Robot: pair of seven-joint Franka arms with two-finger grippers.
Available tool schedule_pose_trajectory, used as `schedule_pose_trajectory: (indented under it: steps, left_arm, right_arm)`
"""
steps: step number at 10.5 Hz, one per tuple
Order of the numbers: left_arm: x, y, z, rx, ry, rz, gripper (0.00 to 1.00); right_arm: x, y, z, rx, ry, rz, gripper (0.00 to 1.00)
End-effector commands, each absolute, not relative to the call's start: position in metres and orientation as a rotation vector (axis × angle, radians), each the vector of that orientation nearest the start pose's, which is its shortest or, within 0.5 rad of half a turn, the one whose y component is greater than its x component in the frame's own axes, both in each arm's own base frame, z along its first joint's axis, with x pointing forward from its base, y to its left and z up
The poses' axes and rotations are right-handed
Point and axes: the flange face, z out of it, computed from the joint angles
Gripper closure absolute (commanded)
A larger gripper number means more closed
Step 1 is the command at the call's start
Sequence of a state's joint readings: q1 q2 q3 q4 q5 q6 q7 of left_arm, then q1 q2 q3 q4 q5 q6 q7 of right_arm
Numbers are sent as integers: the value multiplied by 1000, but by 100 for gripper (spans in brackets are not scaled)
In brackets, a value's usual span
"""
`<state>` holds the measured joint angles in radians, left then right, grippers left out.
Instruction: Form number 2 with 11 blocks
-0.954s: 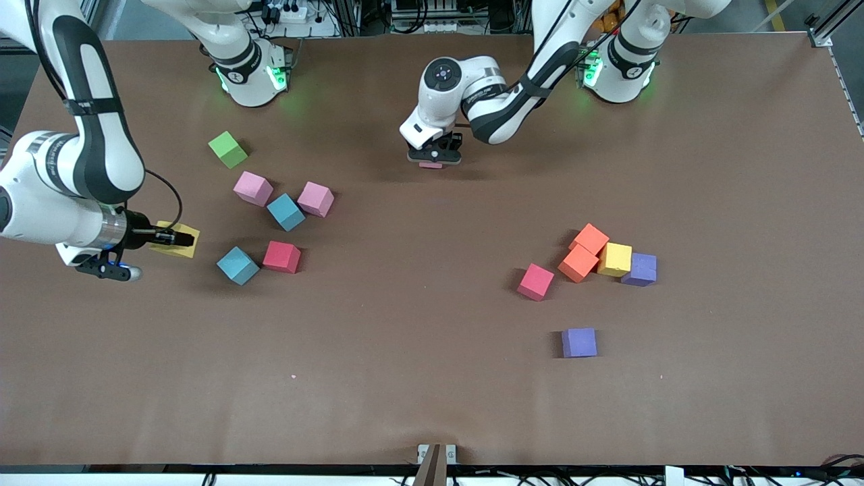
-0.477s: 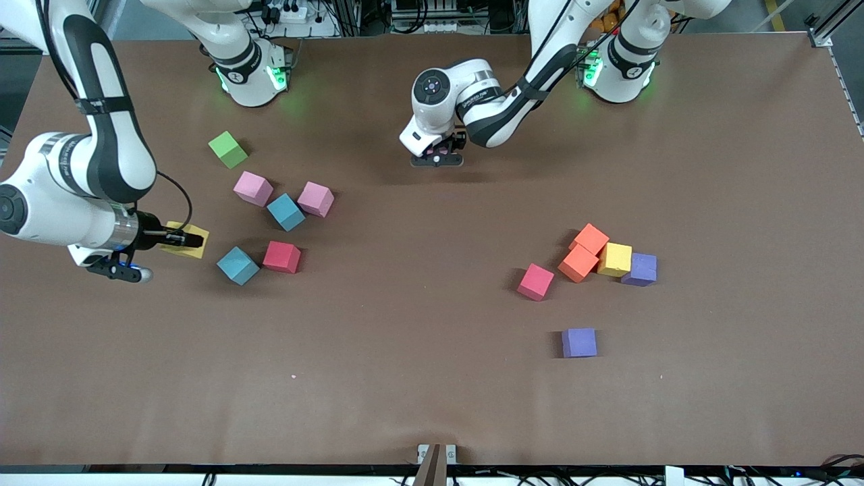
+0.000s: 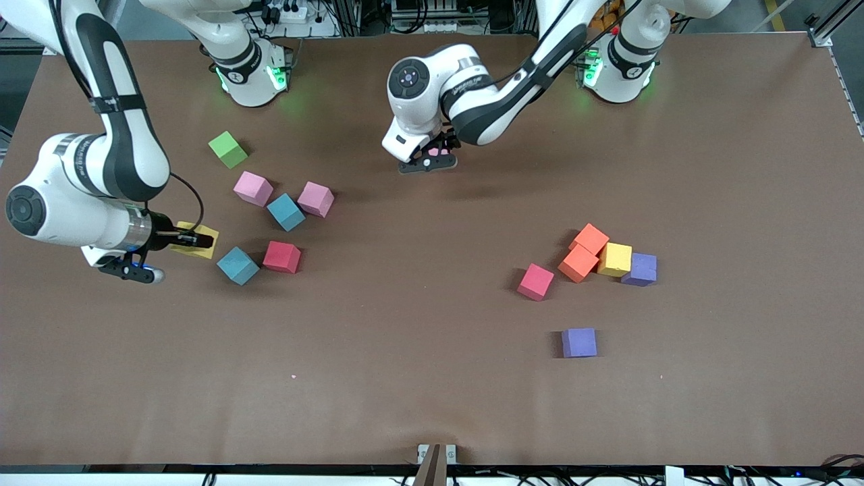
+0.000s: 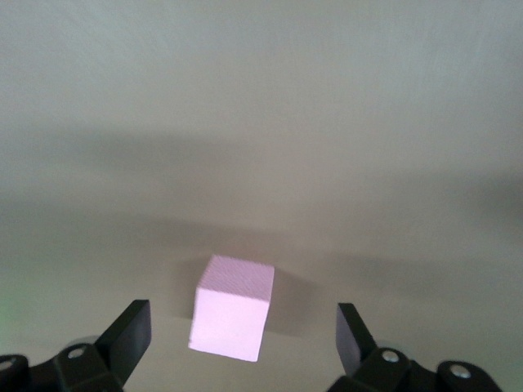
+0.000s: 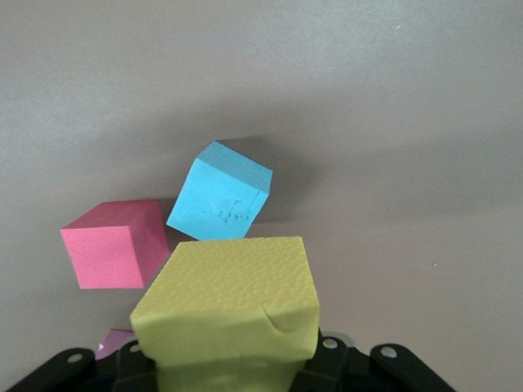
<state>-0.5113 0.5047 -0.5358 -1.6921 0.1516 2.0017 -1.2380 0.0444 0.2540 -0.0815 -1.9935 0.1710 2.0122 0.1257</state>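
Note:
My left gripper [image 3: 430, 160] hangs open over a pink block [image 3: 433, 152] that rests on the table near the robots' bases. In the left wrist view that pink block [image 4: 233, 308] lies free between the spread fingers [image 4: 131, 335]. My right gripper [image 3: 197, 239] is shut on a yellow block [image 3: 202, 237] toward the right arm's end, beside a light blue block [image 3: 237, 265]. The right wrist view shows the held yellow block [image 5: 233, 310] with the blue block [image 5: 219, 192] and a red block [image 5: 114, 243] ahead. No number 2 shows in any view.
Near the right arm lie two pink blocks [image 3: 253, 188] [image 3: 316, 199], two blue ones [image 3: 285, 211], a red one [image 3: 281, 256] and a green cube [image 3: 227, 149]. Toward the left arm's end sit a red block [image 3: 535, 281], two orange [image 3: 589, 237] [image 3: 578, 262], a yellow [image 3: 615, 259] and two purple [image 3: 640, 269] [image 3: 579, 342].
The left gripper opened, let go of the pink block and rose above it. The right gripper carried the yellow block a short way toward the blue and red blocks.

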Motion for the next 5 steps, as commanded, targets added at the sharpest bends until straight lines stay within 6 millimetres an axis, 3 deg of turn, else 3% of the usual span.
schedule_pose_trajectory:
  steps: [1,4,5]
  left_arm:
    - [437,-477,351,-3052,-400,221,0]
    - [528,-400,339,-2994,-625,129,0]
    - [552,-386,333,-2977,-696,111,0]
  right_arm:
    - [573,9,321,-2981,419,365,77]
    - [571,57,323,-2996,473,372,77]
    - [569,78,325,-3010,428,372,77]
